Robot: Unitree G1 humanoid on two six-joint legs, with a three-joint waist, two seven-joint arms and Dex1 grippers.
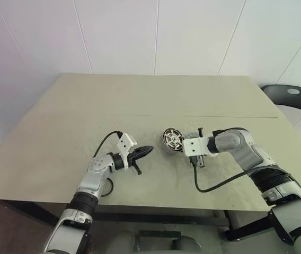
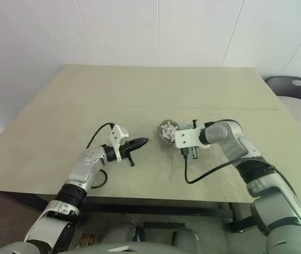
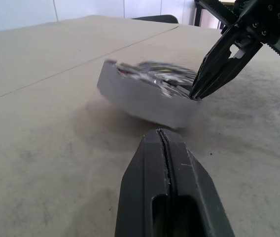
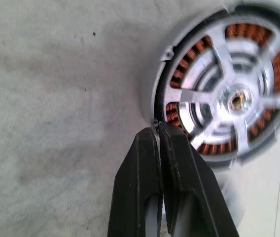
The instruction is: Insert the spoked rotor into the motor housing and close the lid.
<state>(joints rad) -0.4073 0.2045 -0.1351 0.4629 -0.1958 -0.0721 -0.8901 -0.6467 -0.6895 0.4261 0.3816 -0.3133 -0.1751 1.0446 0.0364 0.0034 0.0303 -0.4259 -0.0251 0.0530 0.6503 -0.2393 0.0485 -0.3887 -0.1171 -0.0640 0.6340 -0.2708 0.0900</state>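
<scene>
Right jaws [image 4: 158, 129] pinching tilted motor housing [image 4: 224, 81] rim

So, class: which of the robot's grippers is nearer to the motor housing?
The right. The right gripper has its shut fingertips at the rim of the motor housing, which sits tilted; the left gripper, also shut, points at it from across a gap of bare table.

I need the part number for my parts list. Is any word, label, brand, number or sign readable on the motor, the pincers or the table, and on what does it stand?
None: no readable text stands on anything.
Motor housing: bare silver spokes over copper windings, no marking to make out.
Right pincer and left pincer: plain black fingers, no print.
Table: no label or sign.
</scene>
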